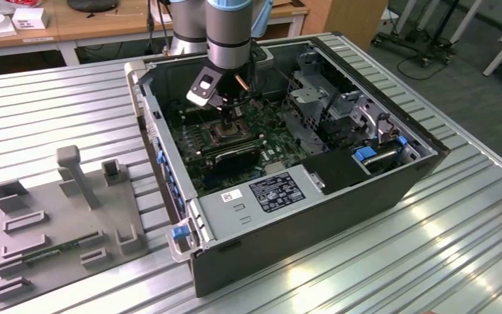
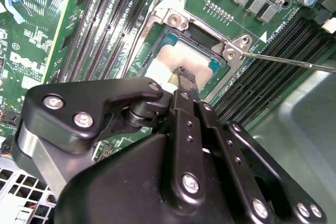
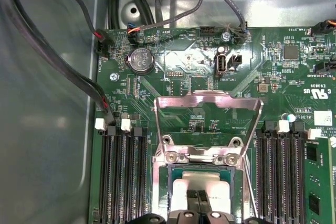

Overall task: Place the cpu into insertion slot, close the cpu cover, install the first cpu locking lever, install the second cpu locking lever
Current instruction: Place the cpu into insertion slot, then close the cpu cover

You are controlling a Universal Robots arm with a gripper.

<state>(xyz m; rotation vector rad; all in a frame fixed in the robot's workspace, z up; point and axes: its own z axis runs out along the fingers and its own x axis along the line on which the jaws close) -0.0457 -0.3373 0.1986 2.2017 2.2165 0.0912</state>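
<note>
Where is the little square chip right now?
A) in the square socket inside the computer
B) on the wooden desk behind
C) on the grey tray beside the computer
A: the chip lies flat in the socket, inside its shiny metal rim.

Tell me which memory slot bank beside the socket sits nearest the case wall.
The bank where the black cable ends, grey case wall alongside; the other bank has green board beyond it.
</note>
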